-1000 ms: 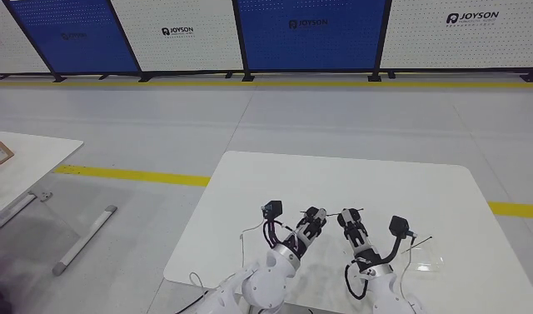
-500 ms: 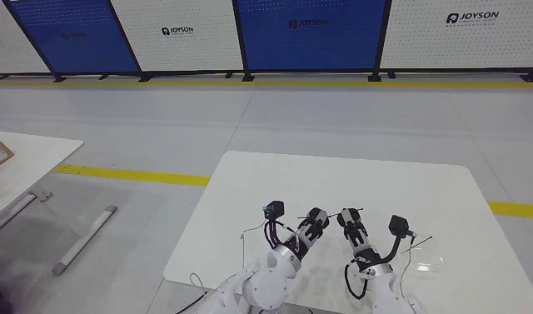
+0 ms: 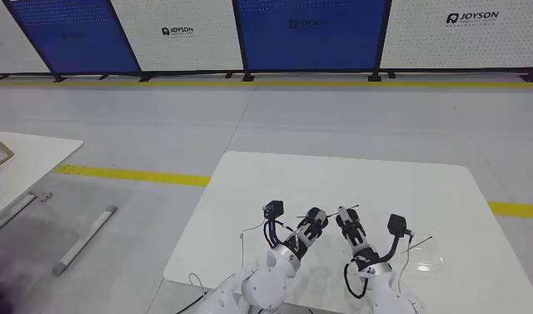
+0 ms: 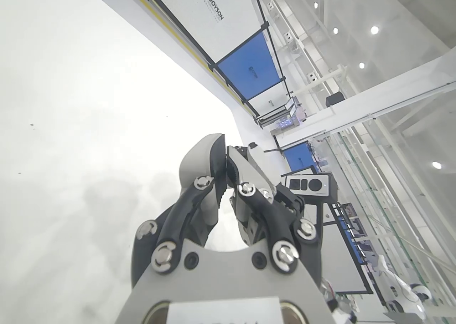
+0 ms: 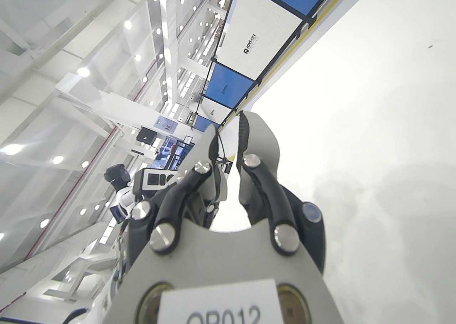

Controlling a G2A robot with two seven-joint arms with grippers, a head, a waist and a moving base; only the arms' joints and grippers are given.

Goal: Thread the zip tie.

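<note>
Left gripper (image 4: 227, 155): pads pressed shut, apparently on the zip tie (image 5: 221, 150). Right gripper (image 5: 228, 124): fingers narrowly parted around it. Centre it before closing.

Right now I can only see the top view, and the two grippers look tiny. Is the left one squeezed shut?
Observer: Yes. In the left wrist view the left gripper has its fingers pressed tight together.
Operator: And the other one?
Observer: In the right wrist view the right gripper shows a narrow gap between its pads.
Operator: Where's the zip tie?
Observer: A thin black strand of the zip tie runs through that gap, lying close along one pad.
</note>
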